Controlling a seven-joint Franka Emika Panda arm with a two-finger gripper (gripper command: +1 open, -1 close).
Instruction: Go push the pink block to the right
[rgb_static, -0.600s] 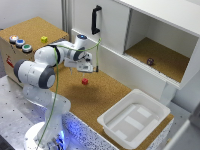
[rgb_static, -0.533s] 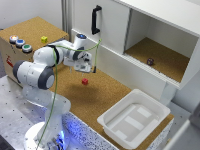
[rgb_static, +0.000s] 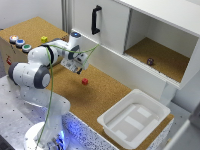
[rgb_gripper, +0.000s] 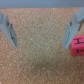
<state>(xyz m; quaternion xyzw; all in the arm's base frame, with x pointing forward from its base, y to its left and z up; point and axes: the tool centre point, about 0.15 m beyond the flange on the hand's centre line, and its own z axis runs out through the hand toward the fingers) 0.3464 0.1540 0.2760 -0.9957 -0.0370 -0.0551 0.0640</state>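
Little has shifted since the earlier frames: in the exterior view the pincer (rgb_static: 79, 68) still hovers above the cork bench (rgb_static: 105, 97), with the pink block (rgb_static: 85, 81) lying just beside it toward the exterior view's right. Seen from the wrist, the pincer (rgb_gripper: 41, 36) is spread wide over bare cork, and the pink block (rgb_gripper: 77, 45) sits just outside one finger (rgb_gripper: 73, 30), not between them.

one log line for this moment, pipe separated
gripper open, holding nothing | pink block on cork, just outside one fingertip in wrist view | contact: cannot tell | push not yet visible
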